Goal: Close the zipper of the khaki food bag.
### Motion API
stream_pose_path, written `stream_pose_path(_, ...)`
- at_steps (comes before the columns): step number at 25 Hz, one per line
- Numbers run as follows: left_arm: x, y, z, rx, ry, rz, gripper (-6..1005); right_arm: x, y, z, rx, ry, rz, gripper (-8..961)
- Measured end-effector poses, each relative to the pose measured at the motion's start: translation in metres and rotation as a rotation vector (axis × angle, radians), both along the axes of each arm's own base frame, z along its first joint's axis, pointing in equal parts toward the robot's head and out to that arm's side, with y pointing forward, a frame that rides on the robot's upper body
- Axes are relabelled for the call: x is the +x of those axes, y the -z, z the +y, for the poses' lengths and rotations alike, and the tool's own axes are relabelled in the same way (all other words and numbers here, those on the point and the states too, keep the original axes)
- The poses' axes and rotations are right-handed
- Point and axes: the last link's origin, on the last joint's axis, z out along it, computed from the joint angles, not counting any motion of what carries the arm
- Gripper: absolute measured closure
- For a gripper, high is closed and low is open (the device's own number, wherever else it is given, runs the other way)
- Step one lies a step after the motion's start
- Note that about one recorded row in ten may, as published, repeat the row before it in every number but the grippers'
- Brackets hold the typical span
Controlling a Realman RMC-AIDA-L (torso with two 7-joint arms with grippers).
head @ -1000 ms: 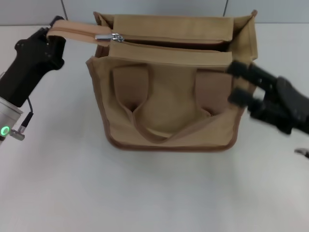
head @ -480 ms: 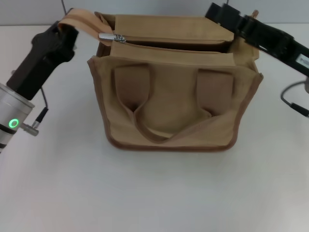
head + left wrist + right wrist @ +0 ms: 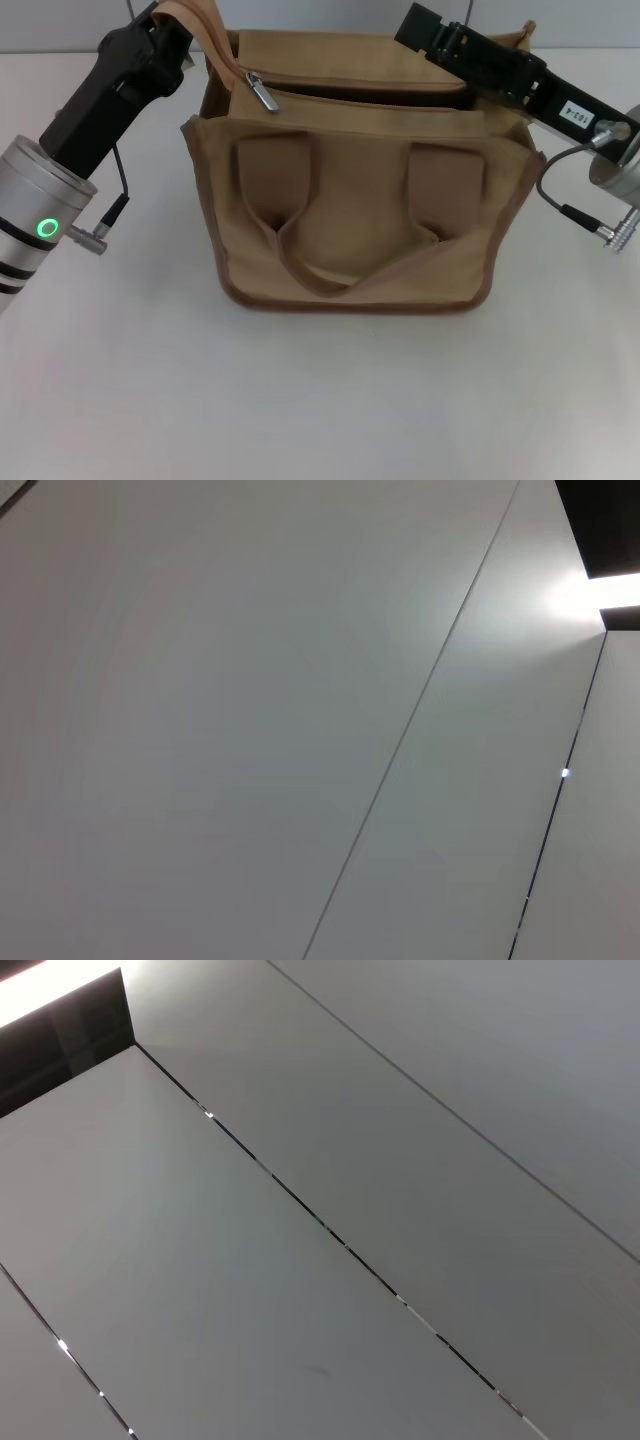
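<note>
The khaki food bag point(image 3: 350, 230) stands upright on the white table in the head view, its handles point(image 3: 310, 275) hanging down the front. The zipper point(image 3: 370, 92) along the top gapes open, dark inside. Its silver pull tab point(image 3: 263, 93) hangs at the bag's left end. My left gripper point(image 3: 165, 28) is at the bag's back left corner, shut on the tan zipper end strap point(image 3: 208, 28) and holding it up. My right gripper point(image 3: 415, 28) reaches over the bag's back top edge from the right. Both wrist views show only grey panels.
The white table point(image 3: 300, 400) stretches in front of and beside the bag. A grey wall point(image 3: 300, 12) runs behind it. A cable and plug point(image 3: 610, 232) hang from my right wrist, right of the bag.
My left gripper has moved back and up, lifting the end strap steeper; the pull tab now hangs down. My right arm swung from the bag's right side to above its back top edge.
</note>
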Motion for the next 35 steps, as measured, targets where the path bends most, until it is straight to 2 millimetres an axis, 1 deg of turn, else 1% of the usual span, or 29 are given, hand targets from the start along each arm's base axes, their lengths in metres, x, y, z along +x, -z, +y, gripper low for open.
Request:
stream_pose_path(4, 0.002, 0.003, -0.001, -0.008, 0.009, 0.001, 984, -0.004, 0.003, 0.001, -0.019, -0.015, -0.011, 354)
stream_pose_path(8, 0.004, 0.003, -0.003, -0.018, 0.033, 0.003, 984, -0.015, 0.014, 0.003, -0.062, -0.071, -0.070, 355)
stream_pose_path(10, 0.005, 0.002, -0.005, -0.016, 0.049, 0.001, 984, -0.020, 0.021, 0.010, -0.058, -0.068, -0.114, 355)
stream_pose_path(13, 0.006, 0.002, -0.006, -0.017, 0.056, 0.000, 984, -0.023, 0.024, 0.015, -0.058, -0.057, -0.134, 355)
stream_pose_path(15, 0.007, 0.002, -0.005, -0.022, 0.062, -0.001, 983, -0.027, 0.029, 0.018, -0.094, -0.058, -0.158, 355)
stream_pose_path(19, 0.010, 0.000, -0.002, -0.026, 0.073, 0.001, 983, -0.034, 0.026, 0.019, -0.123, -0.113, -0.197, 355)
stream_pose_path(22, 0.013, -0.006, 0.004, -0.062, 0.095, 0.009, 983, -0.035, 0.012, 0.015, -0.095, -0.186, -0.222, 355)
stream_pose_path(25, 0.016, -0.008, 0.008, -0.101, 0.126, 0.038, 983, -0.030, -0.001, 0.013, -0.050, -0.216, -0.240, 354)
stream_pose_path(27, 0.018, -0.010, 0.011, -0.113, 0.144, 0.064, 983, -0.027, -0.007, 0.013, -0.025, -0.218, -0.255, 354)
stream_pose_path(29, 0.019, -0.016, 0.014, -0.113, 0.162, 0.100, 983, -0.024, -0.007, 0.013, -0.016, -0.208, -0.268, 354)
stream_pose_path(35, 0.025, -0.036, 0.026, -0.144, 0.228, 0.261, 983, -0.023, 0.002, 0.019, -0.011, -0.187, -0.329, 354)
